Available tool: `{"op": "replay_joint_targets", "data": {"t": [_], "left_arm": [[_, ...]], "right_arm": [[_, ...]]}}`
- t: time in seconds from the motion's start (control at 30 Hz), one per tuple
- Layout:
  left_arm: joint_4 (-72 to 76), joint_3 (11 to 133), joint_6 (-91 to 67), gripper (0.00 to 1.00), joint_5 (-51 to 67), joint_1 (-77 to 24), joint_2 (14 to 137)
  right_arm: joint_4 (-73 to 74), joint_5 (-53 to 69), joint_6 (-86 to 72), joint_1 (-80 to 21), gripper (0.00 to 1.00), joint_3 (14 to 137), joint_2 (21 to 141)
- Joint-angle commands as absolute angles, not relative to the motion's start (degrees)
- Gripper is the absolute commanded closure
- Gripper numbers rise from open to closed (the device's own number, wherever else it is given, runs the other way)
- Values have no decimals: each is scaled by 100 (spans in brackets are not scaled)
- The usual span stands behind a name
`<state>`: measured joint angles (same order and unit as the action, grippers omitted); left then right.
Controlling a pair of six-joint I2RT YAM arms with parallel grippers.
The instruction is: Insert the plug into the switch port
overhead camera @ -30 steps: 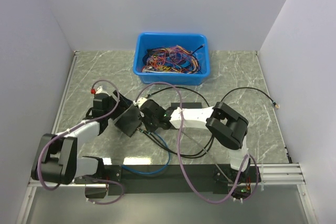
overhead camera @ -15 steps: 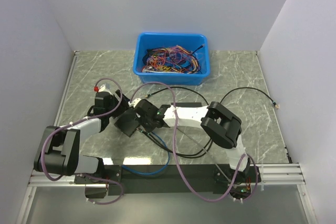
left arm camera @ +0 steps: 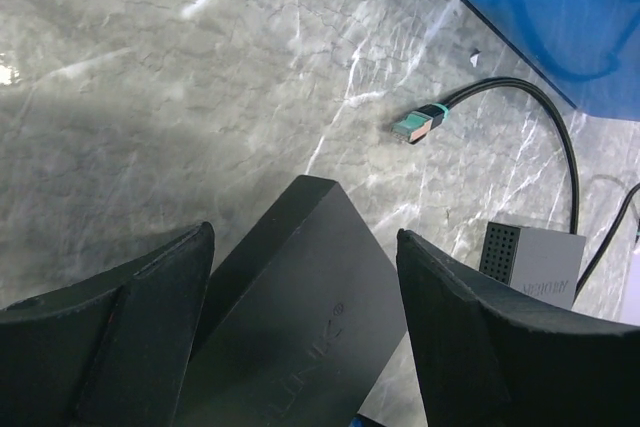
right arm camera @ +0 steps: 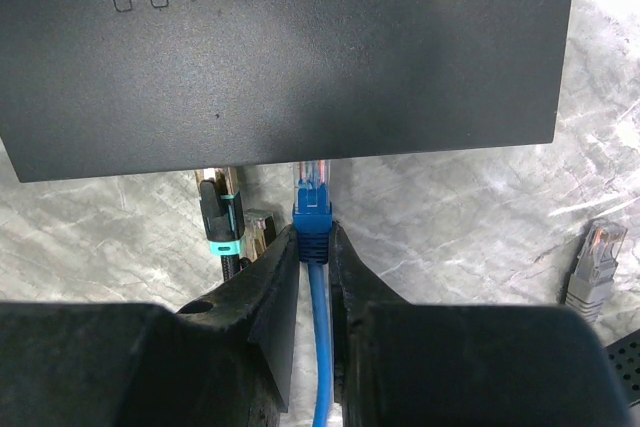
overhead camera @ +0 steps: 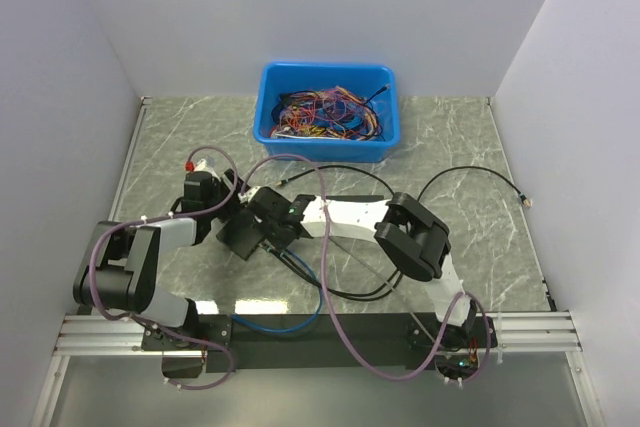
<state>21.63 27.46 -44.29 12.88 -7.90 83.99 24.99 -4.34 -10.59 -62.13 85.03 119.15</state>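
Lining up, I had the right claw [right arm camera: 315,247] clamped on the blue plug [right arm camera: 311,209], its axis aimed straight ahead at the switch port [right arm camera: 310,161]; the left claw [left arm camera: 305,237] bracketed the switch [left arm camera: 300,317], gripping or not I couldn't tell.

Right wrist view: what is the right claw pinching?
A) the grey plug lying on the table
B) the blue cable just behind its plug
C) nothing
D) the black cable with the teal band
B: the right claw is shut on the blue cable just behind its plug, with the plug's clear tip at the edge of the switch.
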Motion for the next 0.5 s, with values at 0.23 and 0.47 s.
{"op": "replay_joint_targets", "data": {"t": [0.23,0.47], "left_arm": [[2057,2742,-4605,20,1599,-756,8666],[2109,2505,-4711,21,1740,-756,8605]], "right_arm": [[2979,-712,-1020,-6451,100,9272,12252],[3059,-940,-1055,-6460,100,9509,12296]]}}
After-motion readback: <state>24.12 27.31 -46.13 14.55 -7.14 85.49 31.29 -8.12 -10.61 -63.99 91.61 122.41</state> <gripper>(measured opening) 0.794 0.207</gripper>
